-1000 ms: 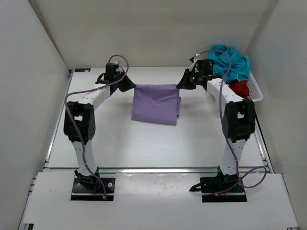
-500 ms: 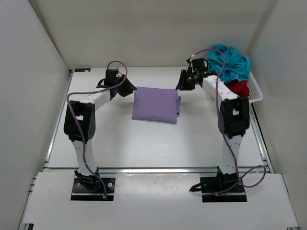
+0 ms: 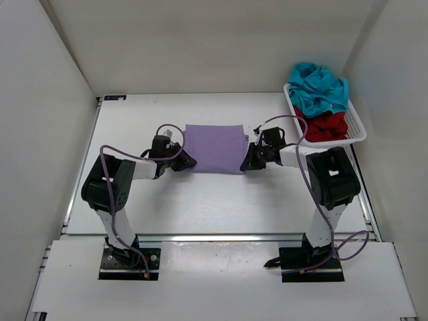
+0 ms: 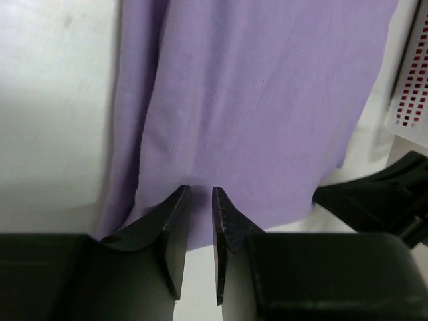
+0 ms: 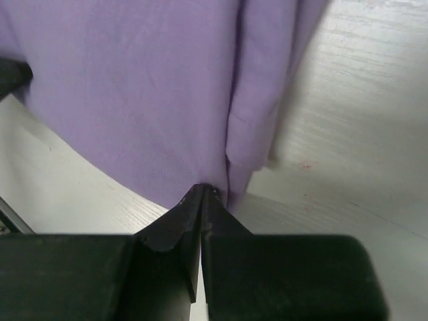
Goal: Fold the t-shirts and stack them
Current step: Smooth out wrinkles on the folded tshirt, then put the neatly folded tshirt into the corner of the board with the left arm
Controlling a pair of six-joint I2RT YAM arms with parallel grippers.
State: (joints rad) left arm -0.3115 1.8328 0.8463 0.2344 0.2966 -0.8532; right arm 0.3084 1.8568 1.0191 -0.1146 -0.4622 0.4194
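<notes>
Top external view of lavender t-shirt point(image 3: 214, 147) lying folded flat between the two sets of fingertips
Left gripper point(image 4: 198, 200) fingers narrowly apart, tips over the near hem; right gripper point(image 5: 202, 194) fingers pressed together, tips at the hem beside a folded-under edge, unclear whether pinching cloth; teal t-shirt point(image 3: 319, 87) and dark red t-shirt point(image 3: 324, 126) heaped in basket point(image 3: 358, 127), well off beyond the right fingers

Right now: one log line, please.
lavender t-shirt folded | left gripper open, near-left corner | right gripper shut, near-right corner | teal t-shirt, dark red t-shirt in white mesh basket
</notes>
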